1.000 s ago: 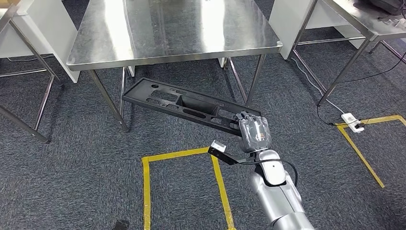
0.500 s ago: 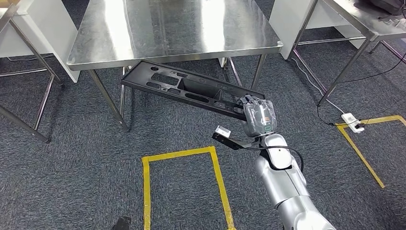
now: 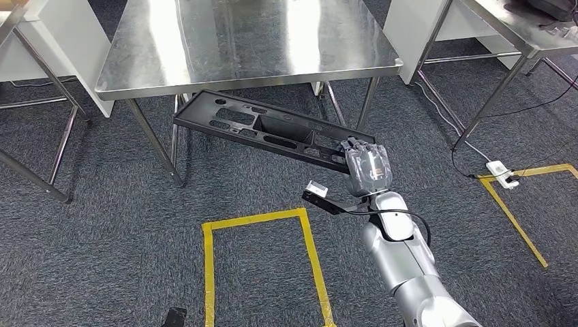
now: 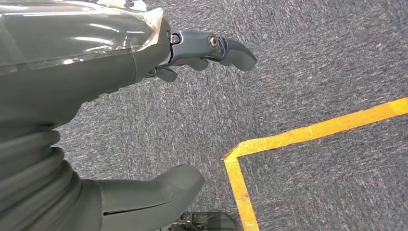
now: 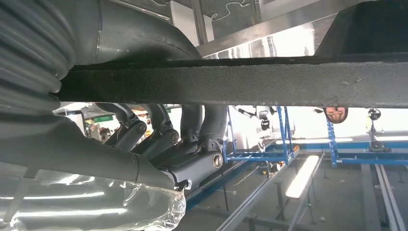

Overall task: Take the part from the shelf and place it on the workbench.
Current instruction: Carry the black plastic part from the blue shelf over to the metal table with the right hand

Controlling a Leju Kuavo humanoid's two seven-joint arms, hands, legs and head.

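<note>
The part (image 3: 266, 129) is a long black plastic panel with cut-outs. It hangs tilted in the air just in front of the steel workbench (image 3: 245, 41), and its far end reaches the bench's front edge. My right hand (image 3: 368, 167) grips its near right end. In the right wrist view the fingers (image 5: 163, 134) curl under the panel's black edge (image 5: 240, 84), with the thumb above it. My left hand (image 4: 72, 72) hangs over the carpet holding nothing, its thumb and fingers (image 4: 211, 48) apart.
The bench's legs (image 3: 153, 139) stand below the part's far end. More steel tables flank it at the left (image 3: 41, 41) and right (image 3: 518, 27). A white power strip (image 3: 501, 172) with its cable lies on the carpet by yellow tape (image 3: 518, 204). A taped rectangle (image 3: 259, 218) lies ahead.
My right arm has lifted the part a little. Its far end rose slightly at the bench's front edge. It barely moved in the last half second.
</note>
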